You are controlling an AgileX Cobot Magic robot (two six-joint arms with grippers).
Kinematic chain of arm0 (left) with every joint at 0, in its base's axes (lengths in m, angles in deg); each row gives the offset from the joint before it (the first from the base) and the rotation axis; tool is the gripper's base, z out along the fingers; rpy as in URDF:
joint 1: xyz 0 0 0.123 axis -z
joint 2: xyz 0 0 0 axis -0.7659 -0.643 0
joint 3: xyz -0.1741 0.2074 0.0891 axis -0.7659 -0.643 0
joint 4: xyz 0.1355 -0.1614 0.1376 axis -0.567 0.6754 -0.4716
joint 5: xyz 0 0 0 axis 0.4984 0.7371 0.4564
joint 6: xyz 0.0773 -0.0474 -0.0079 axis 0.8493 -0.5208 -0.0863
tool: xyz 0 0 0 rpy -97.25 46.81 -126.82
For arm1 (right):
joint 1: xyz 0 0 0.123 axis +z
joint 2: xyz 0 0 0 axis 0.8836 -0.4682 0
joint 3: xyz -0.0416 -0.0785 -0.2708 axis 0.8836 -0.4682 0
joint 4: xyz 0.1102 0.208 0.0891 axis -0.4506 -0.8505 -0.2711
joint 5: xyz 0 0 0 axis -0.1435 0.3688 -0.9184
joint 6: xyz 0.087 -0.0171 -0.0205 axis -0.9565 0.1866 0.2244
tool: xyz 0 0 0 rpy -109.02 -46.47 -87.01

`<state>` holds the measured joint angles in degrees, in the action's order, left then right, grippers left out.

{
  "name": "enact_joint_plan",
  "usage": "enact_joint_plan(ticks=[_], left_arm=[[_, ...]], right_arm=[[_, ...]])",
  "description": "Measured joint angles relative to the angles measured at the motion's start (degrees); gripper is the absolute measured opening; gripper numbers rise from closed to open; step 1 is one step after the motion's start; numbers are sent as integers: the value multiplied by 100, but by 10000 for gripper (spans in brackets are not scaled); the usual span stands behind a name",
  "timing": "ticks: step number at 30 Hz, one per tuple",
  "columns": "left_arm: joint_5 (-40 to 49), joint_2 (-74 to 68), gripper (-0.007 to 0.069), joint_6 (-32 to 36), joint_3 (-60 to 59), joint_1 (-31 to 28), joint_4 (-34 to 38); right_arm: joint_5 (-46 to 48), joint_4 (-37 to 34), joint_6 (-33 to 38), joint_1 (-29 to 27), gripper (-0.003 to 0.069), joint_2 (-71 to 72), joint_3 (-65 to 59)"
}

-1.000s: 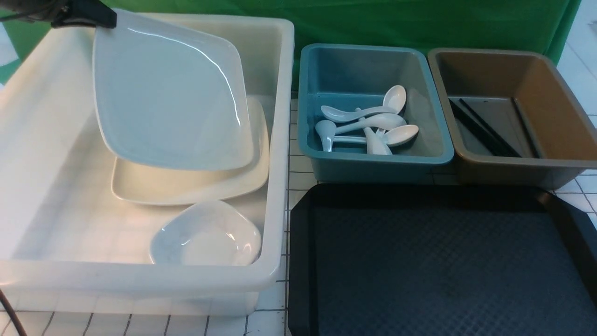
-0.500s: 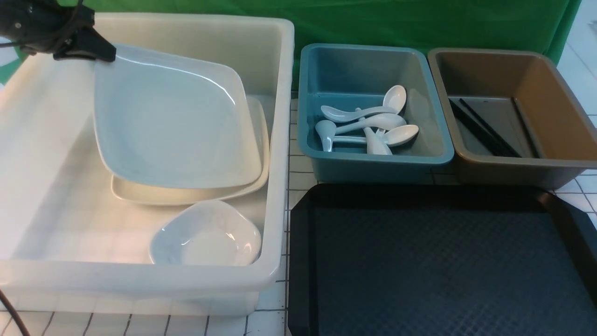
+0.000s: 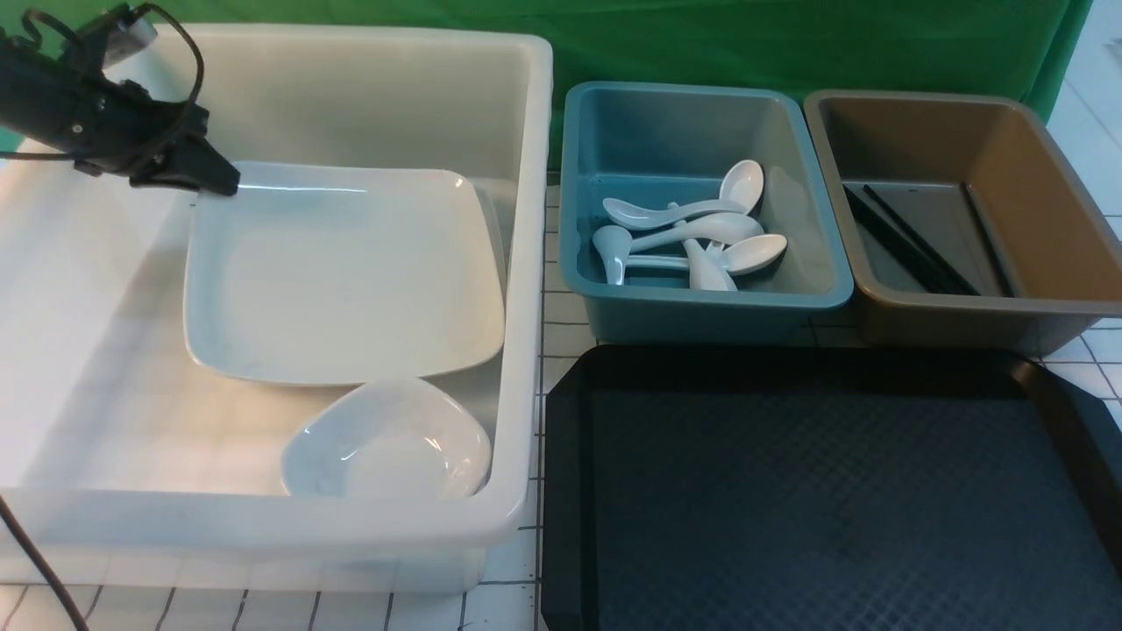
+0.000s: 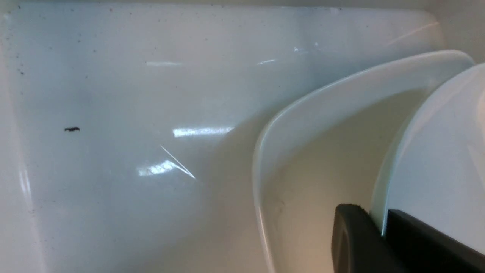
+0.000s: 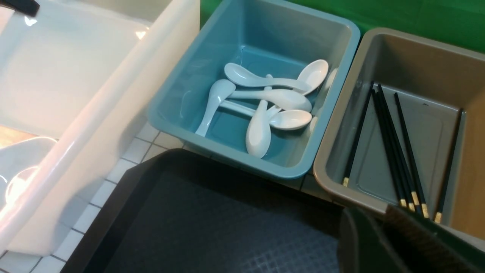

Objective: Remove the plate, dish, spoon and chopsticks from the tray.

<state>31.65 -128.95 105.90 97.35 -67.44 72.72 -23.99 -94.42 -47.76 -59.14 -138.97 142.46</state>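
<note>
The left gripper [image 3: 219, 182] is at the far left of the scene, inside the white bin [image 3: 526, 263], and it is pinching the far left corner of the plate [image 3: 342, 272]; in the left wrist view the thin rim of the plate sits between the two black fingers [image 4: 352, 239], which press on it from both sides. The plate extends from the gripper toward the right and toward the robot, lying almost flat on top of another large plate [image 4: 322, 151] in the bin, and the small white dish [image 3: 386, 443] lies nearer to the robot than the gripper, just beside the front edge of the plates. I judge the plate to be stiff, rather heavy for a corner hold, glossy and so slippery, and it can chip against the plate under it; the raised rim near a corner is the reasonable place to hold it, and letting go should be gentle. Well to the right of this gripper, the teal bin [image 3: 701, 298] holds several spoons [image 3: 692, 232], and the brown bin [image 3: 964, 307] holds the chopsticks [image 3: 912, 241]. The black tray [image 3: 833, 491] on the tiled table [image 3: 543, 333] carries nothing that I can see. The right gripper [image 5: 382, 242] appears only in its wrist view, above the tray; its fingers seem close together with nothing between them.
</note>
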Motion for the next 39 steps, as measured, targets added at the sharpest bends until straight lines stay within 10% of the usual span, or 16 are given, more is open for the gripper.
enact_joint_plan(ticks=[9,22,27,32,39], left_arm=[[-337,-5,65,0,0,89,-228],[-731,106,435,-24,120,112,-309],[-405,425,355,-72,451,85,-308],[-29,1161,36,-271,725,326,-138],[-19,2608,-25,-607,748,1114,-628]], right_arm=[[0,0,-15,0,136,0,0],[0,0,-63,0,136,0,0],[0,0,-123,0,136,0,0],[32,0,-141,0,73,0,58],[33,49,-124,0,29,124,595]])
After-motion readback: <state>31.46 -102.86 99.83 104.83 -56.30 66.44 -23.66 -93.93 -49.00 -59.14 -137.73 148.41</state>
